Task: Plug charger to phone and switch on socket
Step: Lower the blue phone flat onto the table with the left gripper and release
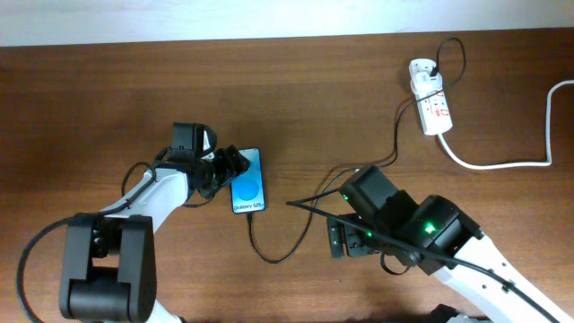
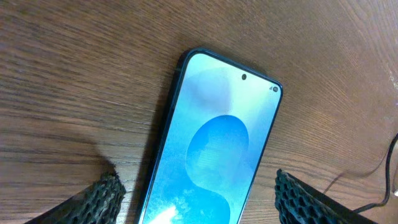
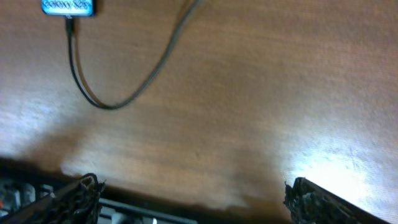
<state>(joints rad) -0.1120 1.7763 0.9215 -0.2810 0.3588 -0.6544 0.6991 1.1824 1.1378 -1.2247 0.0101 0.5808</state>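
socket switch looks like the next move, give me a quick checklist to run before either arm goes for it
1. Thin black charger cable seated in the slim blue-screen phone: ok, its tip meets the phone's bottom edge.
2. Left gripper clear of the phone: ok, open, with its fingers on either side and apart from the edges.
3. Right gripper free: ok, open and empty over the table.
4. Cable's far end in the white power strip: ok, a black plug sits at its far end.
5. Red rocker switches currently off: cannot tell, too small.
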